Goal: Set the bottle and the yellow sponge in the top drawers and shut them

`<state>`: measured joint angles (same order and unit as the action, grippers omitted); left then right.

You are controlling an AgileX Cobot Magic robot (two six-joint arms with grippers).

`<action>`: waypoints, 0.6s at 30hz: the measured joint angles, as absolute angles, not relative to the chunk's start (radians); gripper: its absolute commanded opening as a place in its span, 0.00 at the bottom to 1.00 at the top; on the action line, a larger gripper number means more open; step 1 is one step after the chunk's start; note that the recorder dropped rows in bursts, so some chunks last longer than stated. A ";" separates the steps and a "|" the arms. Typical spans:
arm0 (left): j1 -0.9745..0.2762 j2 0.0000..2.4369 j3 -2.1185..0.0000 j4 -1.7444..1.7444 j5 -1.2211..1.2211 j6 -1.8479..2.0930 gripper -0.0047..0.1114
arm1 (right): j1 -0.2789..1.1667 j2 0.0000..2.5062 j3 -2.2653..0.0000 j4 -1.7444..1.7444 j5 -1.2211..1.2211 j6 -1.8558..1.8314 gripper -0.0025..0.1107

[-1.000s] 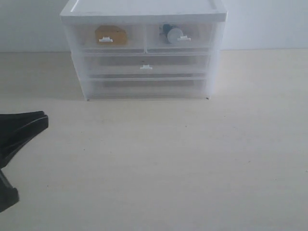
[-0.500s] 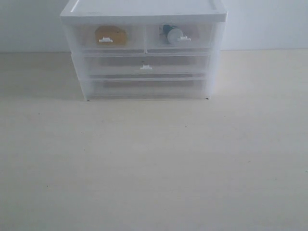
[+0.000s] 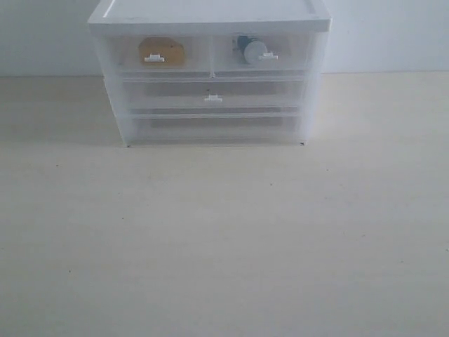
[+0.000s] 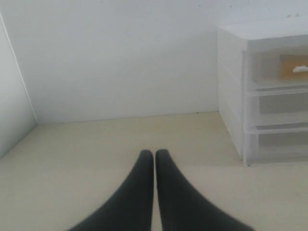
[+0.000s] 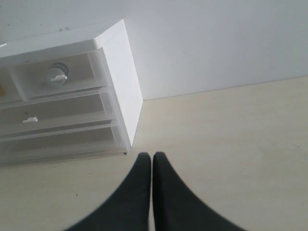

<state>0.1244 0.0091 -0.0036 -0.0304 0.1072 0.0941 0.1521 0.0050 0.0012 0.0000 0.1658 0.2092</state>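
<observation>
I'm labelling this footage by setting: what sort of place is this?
Probably a lab test bench, not a home: a pale tabletop, plain white walls, and a lone white translucent plastic drawer cabinet holding a yellow sponge and a small white bottle.

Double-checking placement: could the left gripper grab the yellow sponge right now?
Probably not: the yellow sponge sits inside the closed top left drawer, behind its front, and the left gripper is shut.
</observation>
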 measured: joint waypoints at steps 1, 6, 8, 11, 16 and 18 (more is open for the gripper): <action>0.131 0.007 -0.004 -0.038 0.112 0.098 0.07 | 0.152 0.005 0.001 0.000 0.166 0.208 0.03; 0.174 0.004 -0.004 -0.045 0.147 0.069 0.07 | 0.152 0.005 0.001 0.000 0.168 0.208 0.03; 0.183 0.004 -0.004 -0.045 0.155 0.043 0.07 | 0.152 0.005 0.001 0.000 0.168 0.208 0.03; 0.185 0.004 -0.004 -0.045 0.162 0.031 0.07 | 0.152 0.005 0.001 0.000 0.170 0.208 0.03; 0.185 0.004 -0.004 -0.043 0.176 0.027 0.07 | 0.152 0.005 0.001 0.000 0.170 0.208 0.03; 0.185 0.004 -0.004 -0.043 0.176 0.027 0.07 | 0.152 0.005 0.001 0.000 0.170 0.208 0.03</action>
